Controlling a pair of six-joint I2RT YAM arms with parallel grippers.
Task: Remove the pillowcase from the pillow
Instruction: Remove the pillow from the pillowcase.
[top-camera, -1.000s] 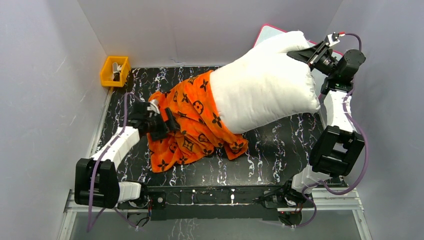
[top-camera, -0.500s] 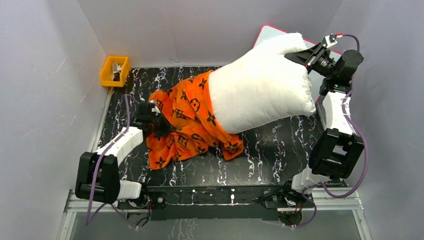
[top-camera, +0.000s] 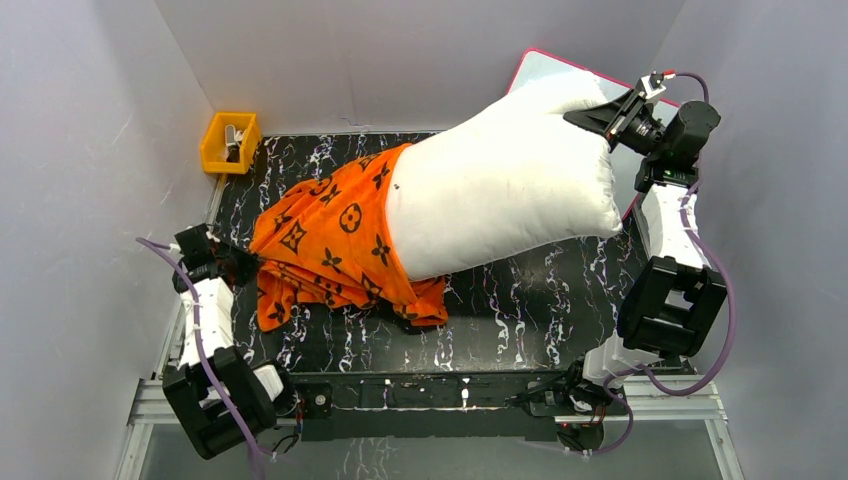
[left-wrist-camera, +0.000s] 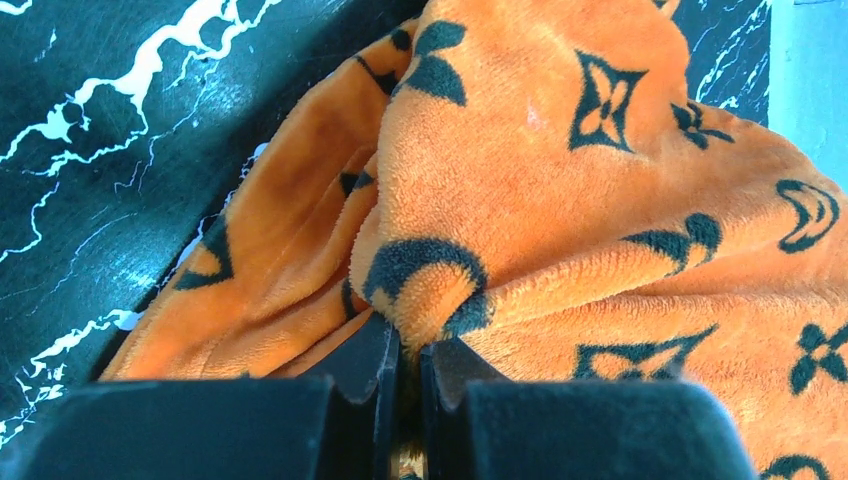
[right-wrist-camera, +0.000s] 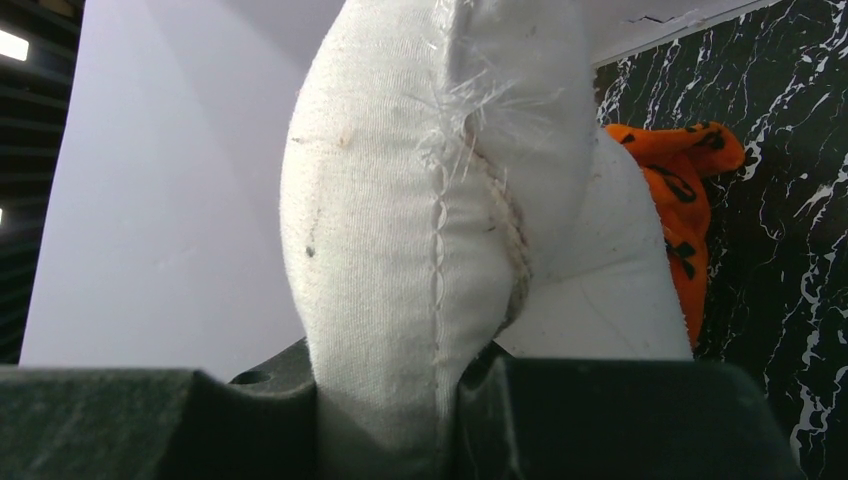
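Two grippers, both clamped. The left gripper (left-wrist-camera: 408, 358) has its jaws pressed together on a fold of the pillowcase (top-camera: 320, 240). The right gripper (top-camera: 592, 113) pinches the seamed far-right corner of the pillow (top-camera: 500, 185), lifting that end.

A second ago the left jaws stood spread over the fabric further right. Since then they have closed and drawn back to the table's left edge, stretching the orange cover leftward. The cover still sheathes the pillow's left end.

Counted:
- one pillowcase
- one pillow
- one yellow bin (top-camera: 230, 142) in the far-left corner
- one pink-framed board (top-camera: 540, 68) leaning at far right

The table (top-camera: 540, 300) is black with white veins, and pale grey walls close three sides.
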